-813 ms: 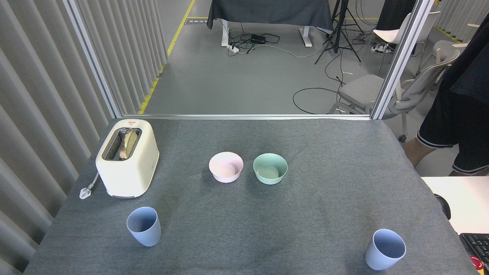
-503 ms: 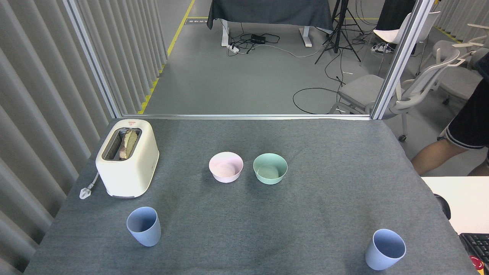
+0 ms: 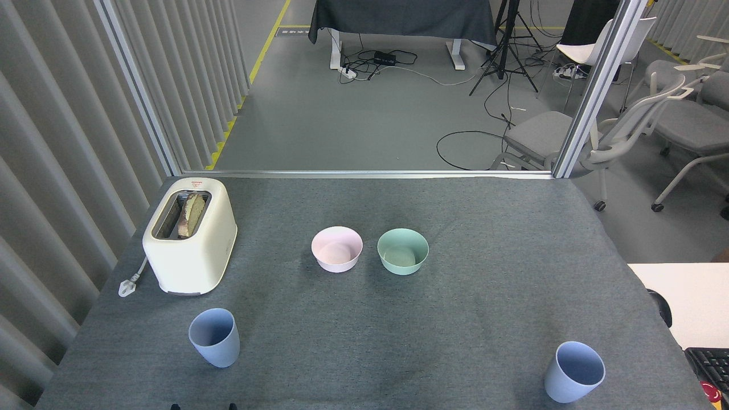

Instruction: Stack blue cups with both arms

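Barely in view at the bottom edge: two small dark tips (image 3: 202, 406), likely fingertips of the left gripper, too little shown to tell how far apart the fingers stand or whether anything is held; right gripper out of sight. Near the left side of the grey cloth-covered table (image 3: 484, 296), a cream toaster (image 3: 191, 239) with a slice of bread (image 3: 191, 213) in its slot, its plug (image 3: 128, 285) lying just beside it. In front of the toaster, upright and apart from it, the left blue cup (image 3: 214, 337), just above the dark tips. At centre, side by side, a pink bowl (image 3: 336, 249) and a mint-green bowl (image 3: 402, 251). Well apart, near the front right corner, upright, the right blue cup (image 3: 574, 372). Beyond the right edge, a black keyboard (image 3: 709, 364) on a white desk (image 3: 689, 290).
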Robot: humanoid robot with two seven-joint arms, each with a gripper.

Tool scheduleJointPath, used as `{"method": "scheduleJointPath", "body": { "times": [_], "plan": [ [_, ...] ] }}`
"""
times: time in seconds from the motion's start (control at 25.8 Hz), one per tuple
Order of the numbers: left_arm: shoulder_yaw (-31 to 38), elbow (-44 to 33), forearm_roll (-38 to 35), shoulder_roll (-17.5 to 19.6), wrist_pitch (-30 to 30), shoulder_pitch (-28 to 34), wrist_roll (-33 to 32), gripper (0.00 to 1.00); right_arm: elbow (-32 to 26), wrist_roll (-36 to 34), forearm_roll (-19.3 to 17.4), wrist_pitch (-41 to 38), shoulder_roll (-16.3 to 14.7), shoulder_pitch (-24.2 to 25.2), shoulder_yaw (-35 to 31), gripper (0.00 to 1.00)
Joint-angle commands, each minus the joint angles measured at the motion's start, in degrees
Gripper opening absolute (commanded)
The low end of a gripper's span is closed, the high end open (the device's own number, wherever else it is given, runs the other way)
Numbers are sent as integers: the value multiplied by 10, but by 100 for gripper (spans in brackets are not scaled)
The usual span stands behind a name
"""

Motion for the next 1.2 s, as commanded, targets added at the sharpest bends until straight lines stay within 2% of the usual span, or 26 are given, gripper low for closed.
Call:
{"method": "scheduleJointPath", "body": {
  "times": [0.0,0.35,1.16],
  "plan": [
    [1,37,2,0,1,-37,-1,100,1,2,0,0,0,0,0,100],
    [0,93,2,-1,0,-104,-6,100,5,3,2,1,0,-2,0,100],
    [-1,188,3,-3,-5,-191,-7,100,8,5,4,3,7,-3,11,100]
  ]
}}
